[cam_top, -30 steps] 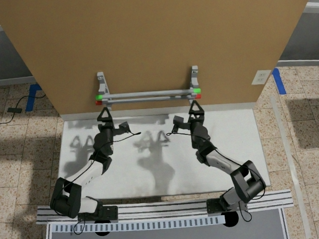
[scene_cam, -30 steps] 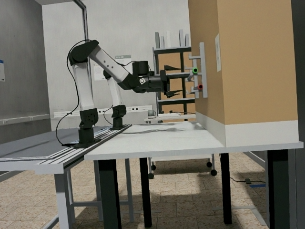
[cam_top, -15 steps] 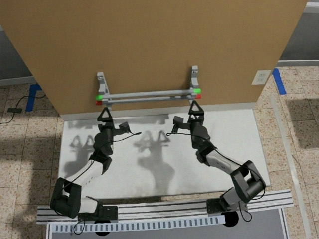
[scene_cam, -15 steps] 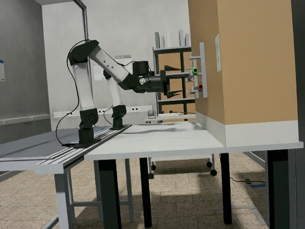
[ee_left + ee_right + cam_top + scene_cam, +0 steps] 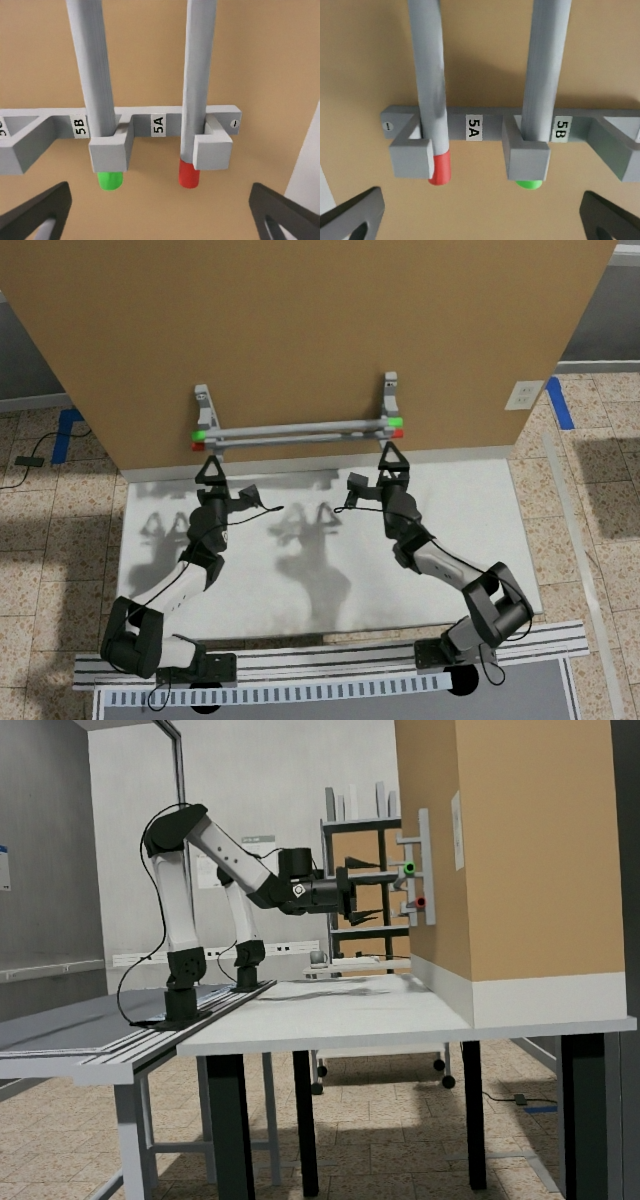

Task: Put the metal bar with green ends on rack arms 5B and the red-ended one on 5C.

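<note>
Exterior view — unlike top — shows a mug (image 5: 318, 957).

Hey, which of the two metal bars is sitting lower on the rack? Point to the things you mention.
The bar with red ends (image 5: 297, 440) (image 5: 420, 901) (image 5: 196, 85) (image 5: 431, 75); the green-ended bar (image 5: 305, 428) (image 5: 409, 868) (image 5: 95, 70) (image 5: 545, 65) rests above it.

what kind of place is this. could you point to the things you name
Probably a robotics lab or test room: two robot arms sit on a rail (image 5: 325, 654) (image 5: 155, 1035) facing a wall rack (image 5: 427, 875) (image 5: 137, 112) (image 5: 490, 116) with printed labels (image 5: 158, 125) (image 5: 474, 127), and blue tape (image 5: 559, 402) marks the floor.
</note>
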`<state>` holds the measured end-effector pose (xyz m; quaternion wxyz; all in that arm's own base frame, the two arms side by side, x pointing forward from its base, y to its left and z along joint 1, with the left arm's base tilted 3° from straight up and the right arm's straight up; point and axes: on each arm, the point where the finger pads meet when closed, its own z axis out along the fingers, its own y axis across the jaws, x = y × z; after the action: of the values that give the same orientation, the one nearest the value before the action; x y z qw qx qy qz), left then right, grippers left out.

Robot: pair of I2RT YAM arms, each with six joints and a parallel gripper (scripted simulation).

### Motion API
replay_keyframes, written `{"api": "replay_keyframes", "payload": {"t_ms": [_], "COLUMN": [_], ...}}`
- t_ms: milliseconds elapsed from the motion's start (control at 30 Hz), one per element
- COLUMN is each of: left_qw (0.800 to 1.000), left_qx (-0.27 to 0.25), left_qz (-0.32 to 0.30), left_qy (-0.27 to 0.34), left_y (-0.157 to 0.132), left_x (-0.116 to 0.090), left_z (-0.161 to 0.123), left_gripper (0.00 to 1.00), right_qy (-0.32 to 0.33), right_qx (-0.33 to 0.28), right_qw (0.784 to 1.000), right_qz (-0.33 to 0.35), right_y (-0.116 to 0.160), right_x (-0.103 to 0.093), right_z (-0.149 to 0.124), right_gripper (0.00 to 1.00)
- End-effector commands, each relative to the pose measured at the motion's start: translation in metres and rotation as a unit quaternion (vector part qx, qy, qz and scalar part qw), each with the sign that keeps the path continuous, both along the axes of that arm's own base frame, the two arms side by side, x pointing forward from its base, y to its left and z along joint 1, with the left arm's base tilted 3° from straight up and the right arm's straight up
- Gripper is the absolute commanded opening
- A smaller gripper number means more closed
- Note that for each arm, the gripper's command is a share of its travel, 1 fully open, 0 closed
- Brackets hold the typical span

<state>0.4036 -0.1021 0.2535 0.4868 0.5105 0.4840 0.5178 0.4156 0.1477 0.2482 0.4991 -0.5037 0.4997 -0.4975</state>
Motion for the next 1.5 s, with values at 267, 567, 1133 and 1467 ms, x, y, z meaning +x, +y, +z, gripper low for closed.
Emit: {"api": "replay_keyframes", "payload": {"t_ms": [267,567,1133,1467], "left_qw": [1.000,1.000,1.000,1.000], "left_qx": [-0.010,-0.010,-0.010,-0.010], "left_qz": [-0.005,-0.005,-0.005,-0.005], "left_qy": [-0.013,-0.013,-0.013,-0.013], "left_y": [-0.002,-0.003,-0.004,-0.004], "left_x": [-0.001,-0.001,-0.002,-0.003], "left_z": [0.030,0.041,0.066,0.083], "left_gripper": [1.00,1.00,1.00,1.00], "right_qy": [-0.002,-0.002,-0.002,-0.002], "right_qx": [-0.002,-0.002,-0.002,-0.002], "right_qw": [1.000,1.000,1.000,1.000], "right_qz": [0.002,0.002,0.002,0.002], "right_y": [-0.002,-0.001,-0.001,-0.001], "right_x": [-0.002,-0.002,-0.002,-0.002], "right_z": [0.019,0.030,0.055,0.072], "right_gripper": [1.00,1.00,1.00,1.00]}}
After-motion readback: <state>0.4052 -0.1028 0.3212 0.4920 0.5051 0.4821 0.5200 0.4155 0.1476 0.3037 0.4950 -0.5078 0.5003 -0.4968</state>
